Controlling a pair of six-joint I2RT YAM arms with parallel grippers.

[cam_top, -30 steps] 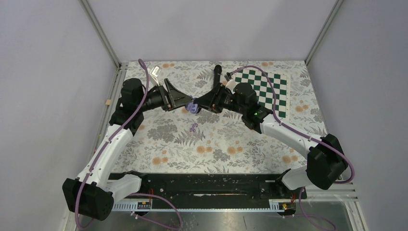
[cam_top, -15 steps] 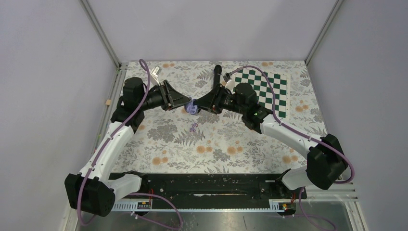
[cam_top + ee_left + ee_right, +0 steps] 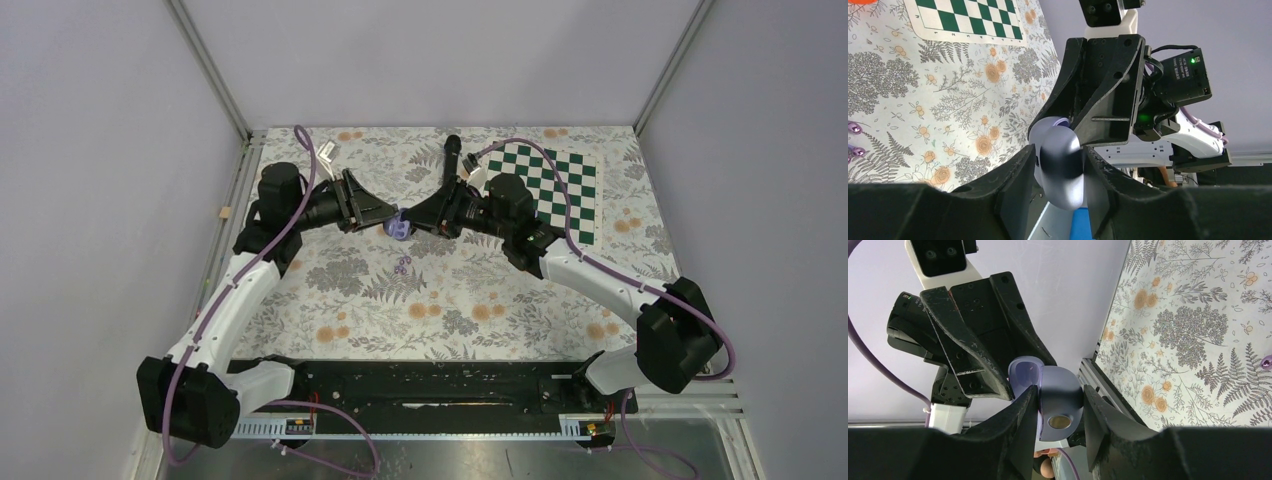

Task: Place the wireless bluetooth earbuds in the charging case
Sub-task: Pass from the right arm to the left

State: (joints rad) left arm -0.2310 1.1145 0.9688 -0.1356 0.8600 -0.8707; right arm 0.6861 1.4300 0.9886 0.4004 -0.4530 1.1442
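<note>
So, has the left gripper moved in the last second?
Yes: the left gripper edged right, toward the chessboard mat, closing on the charging case held by the right gripper.

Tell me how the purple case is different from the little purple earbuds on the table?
The case is much bigger than the earbuds. The case is held up between the left gripper and the right gripper; the earbuds lie loose on the flowery table. Both are pale purple.
</note>
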